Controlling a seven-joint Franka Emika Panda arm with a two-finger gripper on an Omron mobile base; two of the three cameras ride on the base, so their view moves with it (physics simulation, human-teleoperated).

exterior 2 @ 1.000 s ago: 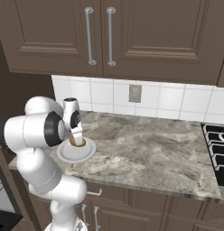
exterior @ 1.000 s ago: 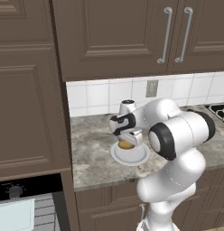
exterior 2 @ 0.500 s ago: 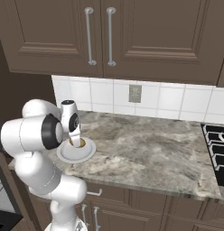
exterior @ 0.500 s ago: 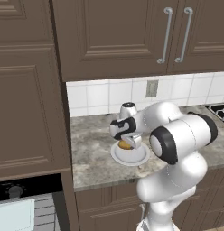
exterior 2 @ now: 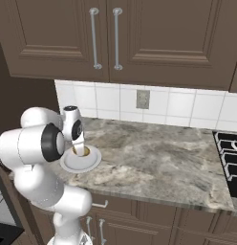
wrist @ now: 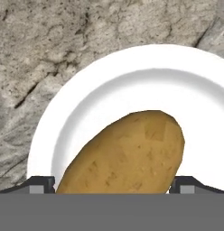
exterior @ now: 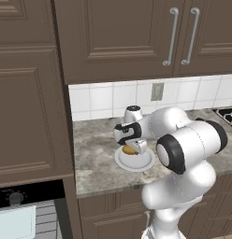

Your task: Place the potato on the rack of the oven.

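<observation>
Potato: the golden-brown potato (wrist: 127,155) lies on the white plate (wrist: 86,99), and in the hand view it sits right between the two dark finger tips, one at each flank. In the left base view the potato (exterior: 129,150) peeks out just under the hand; in the right base view the potato (exterior 2: 82,151) shows as a sliver below the wrist.
Claw: the claw (exterior: 135,147) is down at the plate, fingers spread either side of the potato. The tips are close at its sides, but whether they press on the skin, I cannot tell. From the right, the claw (exterior 2: 80,148) points straight down over the plate.
Plate: round and white, the plate (exterior: 134,160) rests flat on the counter near the front edge; from the other side the plate (exterior 2: 81,160) sits at the counter's left end.
Counter: grey marbled stone, the counter (exterior: 97,154) runs under a white tiled backsplash; from the right the counter (exterior 2: 158,158) stretches away to a black stovetop (exterior 2: 229,157).
Oven: the oven (exterior: 24,210) is low at the left in the left base view, set in brown cabinetry, black panel with a round knob (exterior: 15,198). It is well apart from the potato.
Rack: thin grey bars of the rack (exterior: 45,219) show beside a pale sheet in the cavity.
Above: brown upper cabinets (exterior 2: 120,33) with metal handles.
</observation>
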